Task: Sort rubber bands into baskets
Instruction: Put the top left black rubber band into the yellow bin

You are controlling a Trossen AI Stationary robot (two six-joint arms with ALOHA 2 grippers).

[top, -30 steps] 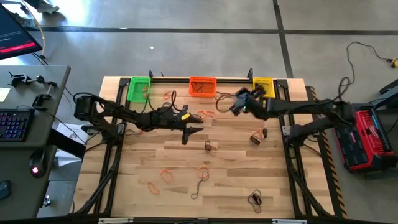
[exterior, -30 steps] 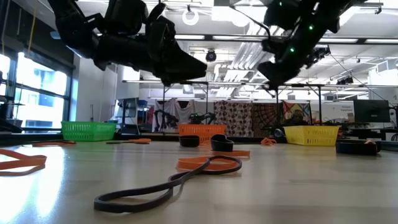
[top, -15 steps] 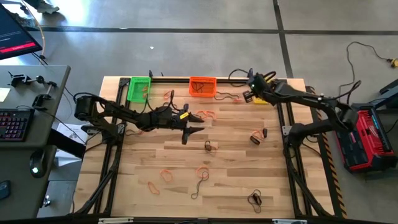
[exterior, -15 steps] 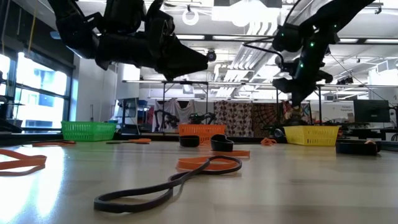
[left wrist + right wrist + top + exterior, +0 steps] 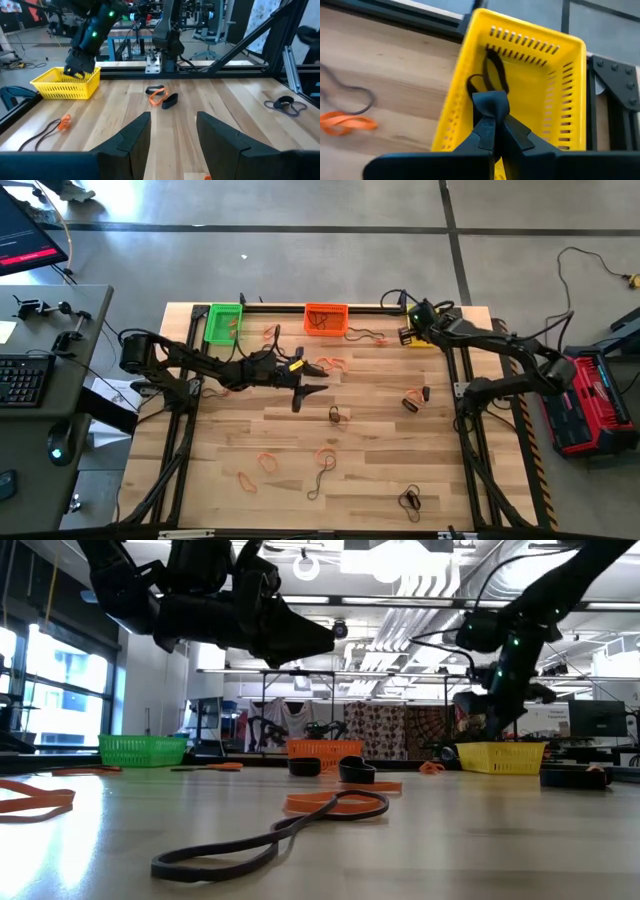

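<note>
The counter (image 5: pixel 370 460) is pale butcher-block wood in narrow planks, framed by dark metal rails. Along its far edge stand three small rectangular plastic baskets with slotted mesh walls: the yellow basket (image 5: pixel 560 65) at one end, the orange basket (image 5: pixel 326 319) in the middle, and the green basket (image 5: pixel 223 321) beyond the orange one from the yellow.

Thin, floppy rubber bands (image 5: pixel 326 460) lie scattered over the wood as flat loops and figure-eights, orange, brown and black. An orange one with a black one (image 5: pixel 163 96) lies on the wood near the yellow basket; another dark band (image 5: pixel 410 501) lies far from it, by the near edge. A few orange bands rest inside the green basket, and a dark one inside the orange basket.

The right end effector (image 5: pixel 492 112) hangs directly over the yellow basket, its two dark tapered fingers pressed together and pinching a black rubber band (image 5: pixel 490 75) that loops out from the tips above the basket's open interior, the loop dangling over the mesh floor and inner wall.

The left end effector (image 5: pixel 172 132) waits above the middle of the counter, well away from the yellow basket and nearer the orange one, its smooth dark fingers partly open with nothing between them.
</note>
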